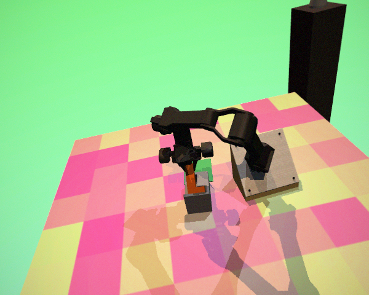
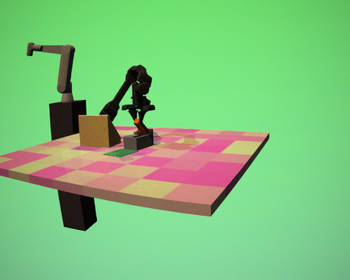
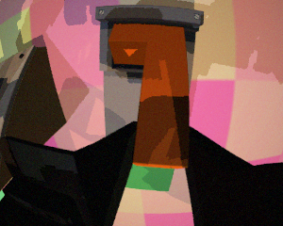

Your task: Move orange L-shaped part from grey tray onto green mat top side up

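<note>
The black two-fingered end effector [image 1: 189, 165] [image 2: 137, 118] [image 3: 160, 130] pinches the raised end of the tilted orange L-shaped part [image 1: 190, 181] [image 2: 141, 126] [image 3: 163, 85], above the grey block-like tray [image 1: 198, 203] [image 2: 133, 142] [image 3: 121, 101].

The black arm [image 1: 194, 118] [image 2: 121, 91] arches over, downturned jaws [image 1: 190, 165] [image 2: 137, 119] clamped shut on something

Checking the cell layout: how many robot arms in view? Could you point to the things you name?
2: a black one [image 1: 190, 118] [image 2: 121, 93] on the sloped wedge mount [image 1: 270, 187] [image 2: 93, 130], and a grey one [image 2: 65, 69] atop the dark pillar [image 1: 315, 53] [image 2: 62, 120] behind the table. Others could be out of frame.
</note>
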`<state>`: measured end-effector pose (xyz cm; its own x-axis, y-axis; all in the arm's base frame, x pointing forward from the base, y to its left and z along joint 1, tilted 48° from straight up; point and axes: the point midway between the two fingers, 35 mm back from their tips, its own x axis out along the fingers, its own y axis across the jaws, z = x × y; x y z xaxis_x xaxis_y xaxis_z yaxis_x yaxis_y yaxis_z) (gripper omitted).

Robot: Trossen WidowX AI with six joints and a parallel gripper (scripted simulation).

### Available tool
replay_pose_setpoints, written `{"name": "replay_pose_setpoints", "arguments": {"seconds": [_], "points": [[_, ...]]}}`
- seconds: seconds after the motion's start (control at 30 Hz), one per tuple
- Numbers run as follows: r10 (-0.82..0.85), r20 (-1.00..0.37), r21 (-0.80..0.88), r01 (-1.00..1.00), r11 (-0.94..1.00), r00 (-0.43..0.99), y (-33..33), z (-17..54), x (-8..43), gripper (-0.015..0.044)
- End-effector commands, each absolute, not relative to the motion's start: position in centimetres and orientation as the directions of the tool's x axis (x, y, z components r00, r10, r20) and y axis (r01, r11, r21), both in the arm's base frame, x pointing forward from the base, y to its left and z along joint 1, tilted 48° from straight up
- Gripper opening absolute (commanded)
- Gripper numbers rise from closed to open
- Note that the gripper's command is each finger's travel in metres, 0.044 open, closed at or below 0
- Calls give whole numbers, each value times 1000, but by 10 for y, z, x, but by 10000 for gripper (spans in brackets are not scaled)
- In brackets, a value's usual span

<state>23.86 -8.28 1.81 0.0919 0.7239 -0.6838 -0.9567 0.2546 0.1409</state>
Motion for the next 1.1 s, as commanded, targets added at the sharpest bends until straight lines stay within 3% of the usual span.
{"name": "replay_pose_setpoints", "arguments": {"seconds": [0.0,0.67,1.07], "points": [[724,-684,138,-958,253,93,-88,24,238,0],[724,-684,138,-957,253,92,-104,37,236,0],[721,-686,138,-957,254,92,-135,-2,217,0]]}}
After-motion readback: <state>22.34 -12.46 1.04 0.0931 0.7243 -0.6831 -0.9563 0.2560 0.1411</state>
